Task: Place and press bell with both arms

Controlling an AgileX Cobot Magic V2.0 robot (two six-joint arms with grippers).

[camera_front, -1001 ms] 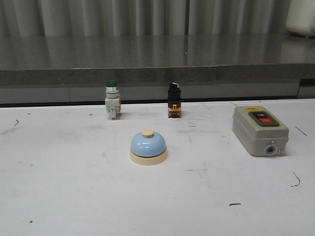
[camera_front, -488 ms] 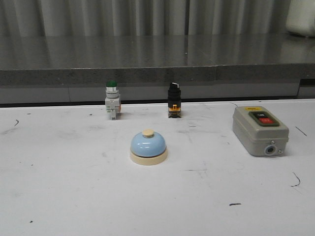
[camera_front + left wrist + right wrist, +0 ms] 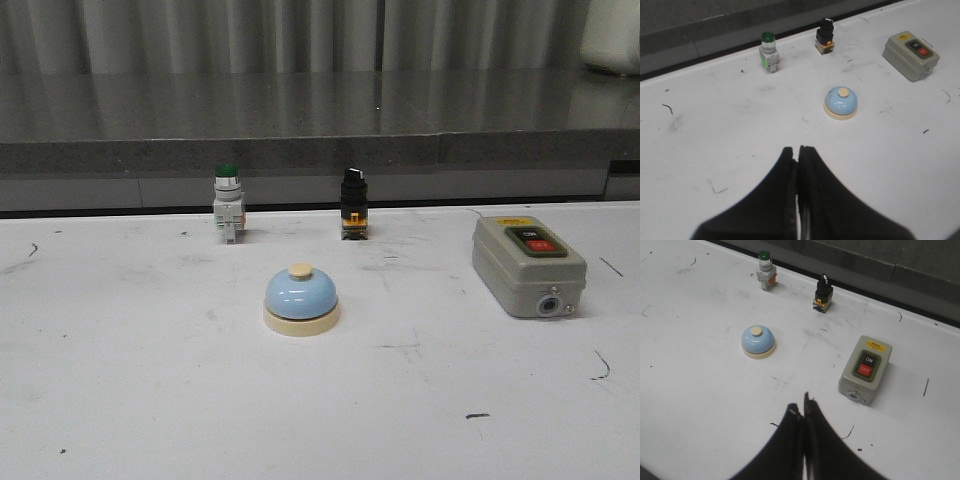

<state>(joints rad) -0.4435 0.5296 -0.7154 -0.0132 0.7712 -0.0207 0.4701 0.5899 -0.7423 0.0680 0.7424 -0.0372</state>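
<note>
Both hands, left hand [image 3: 798, 150] and right hand [image 3: 803, 411], hover closed and empty. Mid-bench, toward the back edge, sits the bell [image 3: 301, 300]: probably light, rigid, with a slick dome, so grip its cream base rim.

Bell [image 3: 301, 299] left of switch box [image 3: 528, 264]

The only readable text is on the grey switch box [image 3: 865, 371]. Its black button [image 3: 868, 360] reads "ON" in white, and the red button [image 3: 864, 370] beside it reads "OFF". A small yellow label [image 3: 873, 345] sits on the box's face next to the black button; its print is too small to read. In the front view the box [image 3: 527, 265] shows the same buttons, their lettering blurred.
</note>
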